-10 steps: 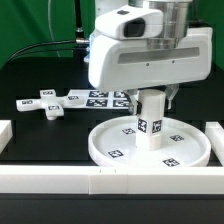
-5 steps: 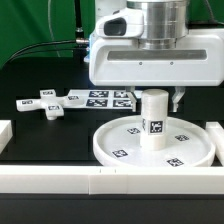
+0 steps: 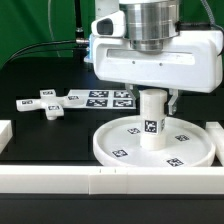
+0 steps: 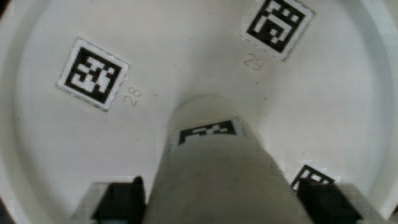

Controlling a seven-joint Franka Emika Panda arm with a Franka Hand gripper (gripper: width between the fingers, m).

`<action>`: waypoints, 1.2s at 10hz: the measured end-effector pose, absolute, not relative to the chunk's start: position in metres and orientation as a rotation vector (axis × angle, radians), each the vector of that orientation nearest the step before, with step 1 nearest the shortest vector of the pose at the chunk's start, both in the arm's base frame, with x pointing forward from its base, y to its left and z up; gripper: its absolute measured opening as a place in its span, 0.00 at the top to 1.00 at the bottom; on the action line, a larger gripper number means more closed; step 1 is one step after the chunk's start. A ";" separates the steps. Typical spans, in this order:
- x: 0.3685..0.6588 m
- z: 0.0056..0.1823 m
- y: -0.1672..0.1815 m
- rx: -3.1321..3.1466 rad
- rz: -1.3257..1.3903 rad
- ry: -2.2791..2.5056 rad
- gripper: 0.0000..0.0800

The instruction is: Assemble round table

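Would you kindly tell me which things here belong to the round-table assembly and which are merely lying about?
Part of the job: round disc; cylinder leg, upright on the disc, gripped by the claw; cross-shaped piece.
Lying about: marker board; white border rails.

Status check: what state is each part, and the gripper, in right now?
round disc: flat on the table, rim up.
leg: upright at the disc's centre, gripped near its top.
gripper: shut on the leg.
cross-shaped piece: lying flat, apart from the disc.
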State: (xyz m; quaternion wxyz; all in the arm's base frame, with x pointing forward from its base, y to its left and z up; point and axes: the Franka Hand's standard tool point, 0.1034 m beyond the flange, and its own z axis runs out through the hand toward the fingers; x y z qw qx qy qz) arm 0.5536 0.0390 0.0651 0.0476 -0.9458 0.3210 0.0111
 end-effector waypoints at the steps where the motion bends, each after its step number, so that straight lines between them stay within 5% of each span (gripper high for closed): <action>1: 0.553 0.065 0.040 -2.848 0.046 1.085 0.49; 12: 0.553 0.065 0.042 -2.225 0.158 1.960 0.49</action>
